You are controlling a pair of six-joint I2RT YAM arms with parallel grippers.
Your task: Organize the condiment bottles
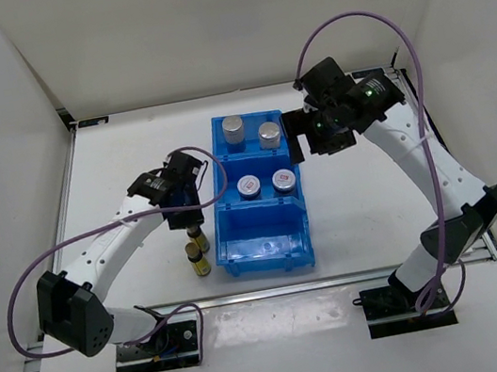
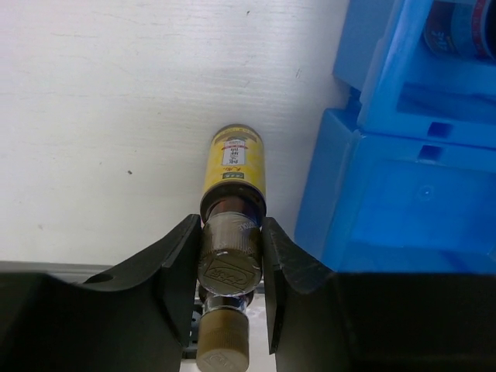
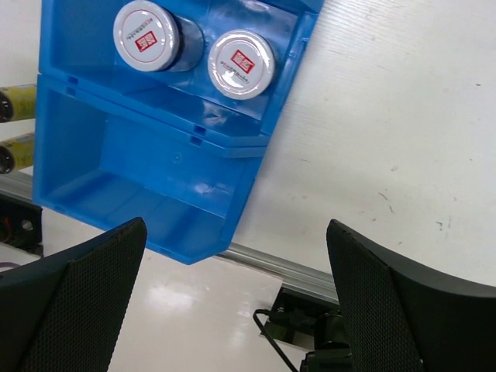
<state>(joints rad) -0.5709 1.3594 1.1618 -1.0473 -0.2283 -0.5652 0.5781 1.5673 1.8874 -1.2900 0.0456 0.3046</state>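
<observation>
White counter, white walls all round, and the blue bin sits mid-counter. Its far compartment holds two silver-topped cylinders, and its middle one holds two white jars with red-marked lids. Over by the bin's near left corner, the left claw is clamped on the dark cap of one amber bottle. The other amber bottle stands just beside it, with the bin wall close on the right. The right claw hangs wide open by the bin's right side, gripping nothing.
</observation>
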